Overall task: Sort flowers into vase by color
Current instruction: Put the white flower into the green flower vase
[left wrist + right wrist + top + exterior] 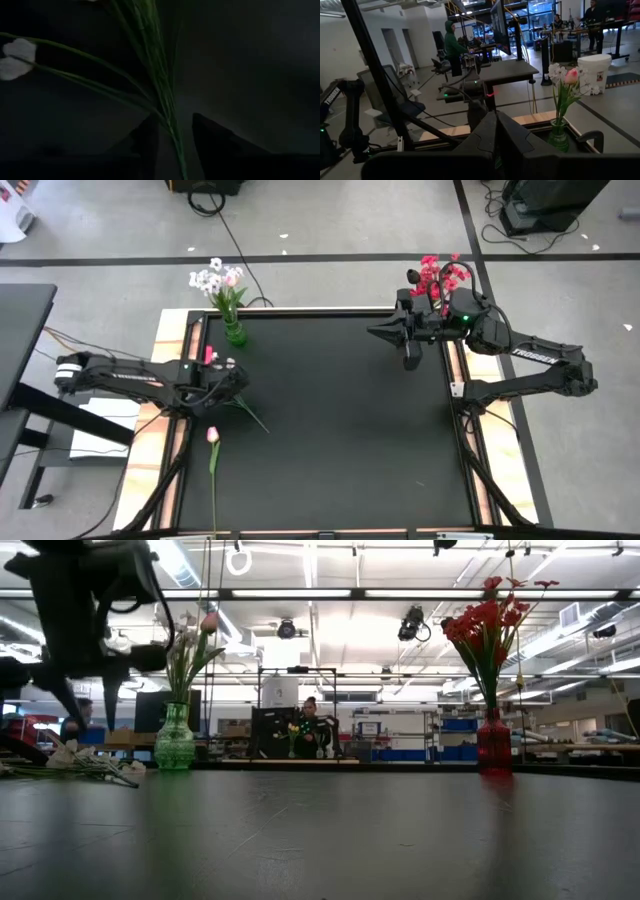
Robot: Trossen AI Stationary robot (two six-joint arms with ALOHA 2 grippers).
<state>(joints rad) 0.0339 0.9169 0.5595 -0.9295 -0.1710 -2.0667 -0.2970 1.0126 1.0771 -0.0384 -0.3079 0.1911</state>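
The black table [330, 430] is lying clear through its middle, so the sorting is happening along its edges. At its far right corner the red vase [493, 745] is holding the red blooms [440, 275], a colour that looks finished with. The right gripper [411, 360] is hanging just in front of that vase with its fingers closed and empty, parked out of the way while the other arm is working.

At the far left corner the green vase [235, 333] is taking the pale colours: white blooms [208, 278] and, in the right wrist view, a pink-white bud [571, 76] are standing in it together.

The left gripper [232, 378] is hovering low over the left edge of the table, right above a white-bloomed flower lying flat [245, 410]. In the left wrist view its two fingers [145, 145] are standing apart on either side of the thin green stem [165, 105], partly open and not yet pinching it. Straddling the stem low down, away from the bloom [15, 59], is probably meant to give a firm hold without crushing petals.

Nearer on the left, a single pink bud [212, 435] is lying loose on the table with its stem pointing toward the near edge, waiting its turn.
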